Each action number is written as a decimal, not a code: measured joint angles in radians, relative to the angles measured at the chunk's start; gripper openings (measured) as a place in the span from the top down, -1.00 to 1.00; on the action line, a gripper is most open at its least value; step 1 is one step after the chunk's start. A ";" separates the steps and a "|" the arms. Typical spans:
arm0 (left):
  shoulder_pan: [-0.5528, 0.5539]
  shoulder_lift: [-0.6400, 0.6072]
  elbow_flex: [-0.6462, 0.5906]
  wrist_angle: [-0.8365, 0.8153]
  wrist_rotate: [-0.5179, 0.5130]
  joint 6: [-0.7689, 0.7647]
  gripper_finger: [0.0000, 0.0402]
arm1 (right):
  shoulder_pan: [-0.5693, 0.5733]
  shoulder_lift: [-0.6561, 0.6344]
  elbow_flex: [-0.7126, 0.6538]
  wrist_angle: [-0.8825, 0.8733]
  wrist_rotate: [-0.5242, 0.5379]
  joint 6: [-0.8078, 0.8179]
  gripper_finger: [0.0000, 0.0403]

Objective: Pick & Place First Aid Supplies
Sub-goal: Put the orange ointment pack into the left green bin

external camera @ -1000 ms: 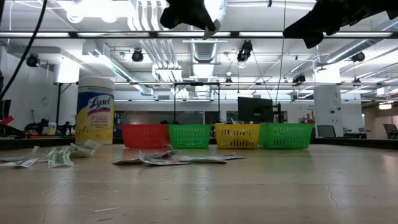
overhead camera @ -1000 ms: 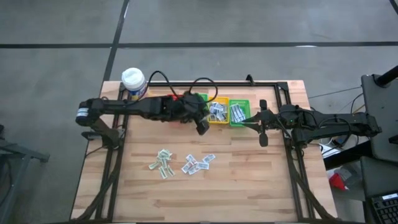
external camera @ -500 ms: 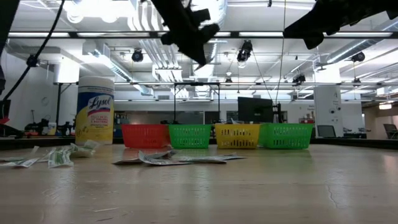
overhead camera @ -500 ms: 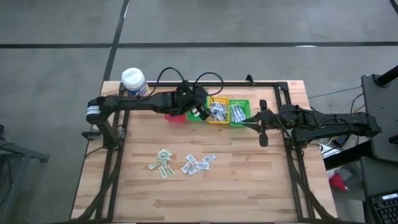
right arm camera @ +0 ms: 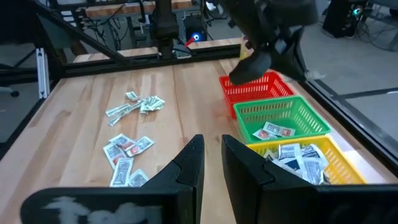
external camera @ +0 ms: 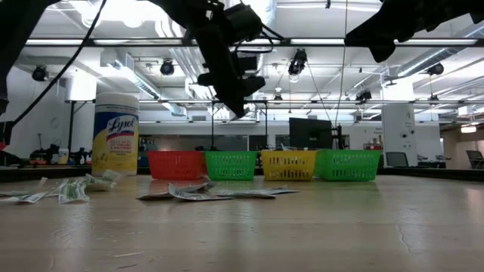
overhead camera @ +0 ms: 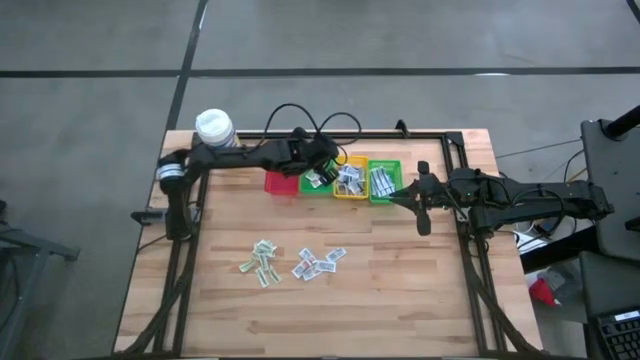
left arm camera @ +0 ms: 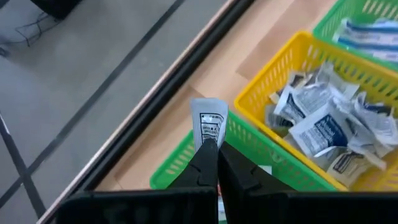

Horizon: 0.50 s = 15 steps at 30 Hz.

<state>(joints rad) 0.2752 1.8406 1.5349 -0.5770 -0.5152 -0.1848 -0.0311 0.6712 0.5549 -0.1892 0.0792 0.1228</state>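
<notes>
My left gripper hangs slanting down over the left green basket, shut on one small white packet with black print. More first aid packets lie in two loose heaps on the table. Others fill the yellow basket and the right green basket. My right gripper waits above the table's right side, a narrow gap between its fingers and nothing in it. My left gripper pinches the packet by its lower end between its two fingertips. The fingers slant downward toward the far edge, along the packet's length. The packet sticks out straight beyond the fingertips, lifted clear above the green basket's rim.
Four baskets stand in a row at the far edge: red, green, yellow, green. A yellow wipes canister with a white cap stands at the far left corner. A black frame rail runs along the far edge behind the baskets.
My left gripper, still shut on the packet, has swung toward the far edge, from over the open table to above the left green basket. It has come down and tipped further downward. The right arm has kept still.
</notes>
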 joint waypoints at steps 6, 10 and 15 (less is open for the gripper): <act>0.000 0.044 0.000 -0.013 0.003 -0.019 1.00 | 0.000 0.000 0.000 -0.002 0.000 -0.037 0.74; -0.001 0.063 0.000 -0.033 0.003 -0.037 1.00 | 0.000 0.000 0.000 -0.004 0.000 -0.037 0.74; -0.002 0.084 0.000 -0.045 0.003 -0.105 1.00 | 0.000 0.000 0.000 -0.011 0.000 -0.037 0.74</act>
<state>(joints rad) 0.2737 1.9251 1.5349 -0.6224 -0.5121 -0.2899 -0.0310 0.6712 0.5549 -0.2006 0.0788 0.0860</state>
